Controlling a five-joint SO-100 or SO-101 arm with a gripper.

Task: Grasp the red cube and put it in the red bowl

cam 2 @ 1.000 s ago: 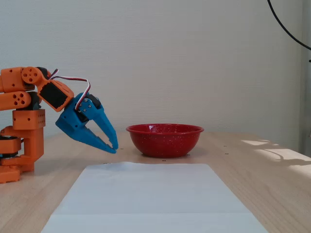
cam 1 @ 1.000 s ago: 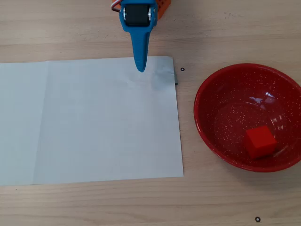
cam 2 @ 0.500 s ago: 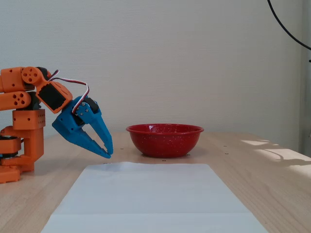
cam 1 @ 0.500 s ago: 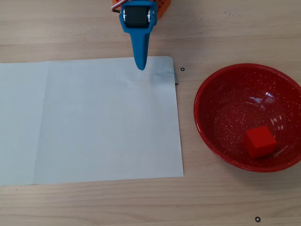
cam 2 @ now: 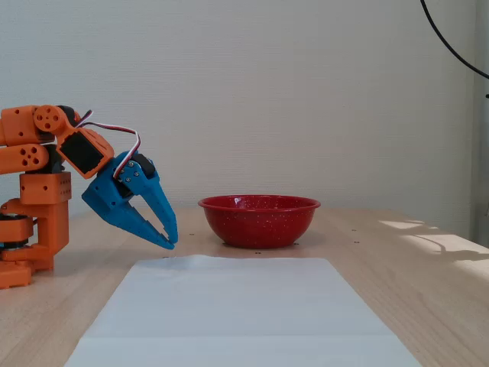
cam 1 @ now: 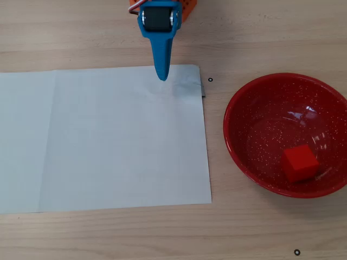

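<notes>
blue gripper [cam 2: 171,243] has its tips pressed together w/ nothing between them, hovering just above the paper sheet's [cam 1: 108,141] far edge, near the arm base. red cube [cam 1: 300,163] sits inside the red bowl [cam 1: 238,108], on the table's [cam 1: 260,43] right side in the overhead view.

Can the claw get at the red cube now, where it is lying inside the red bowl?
Probably yes: the red cube lies uncovered in the red bowl, open from above. The claw hangs away over the paper sheet, nothing between.
</notes>
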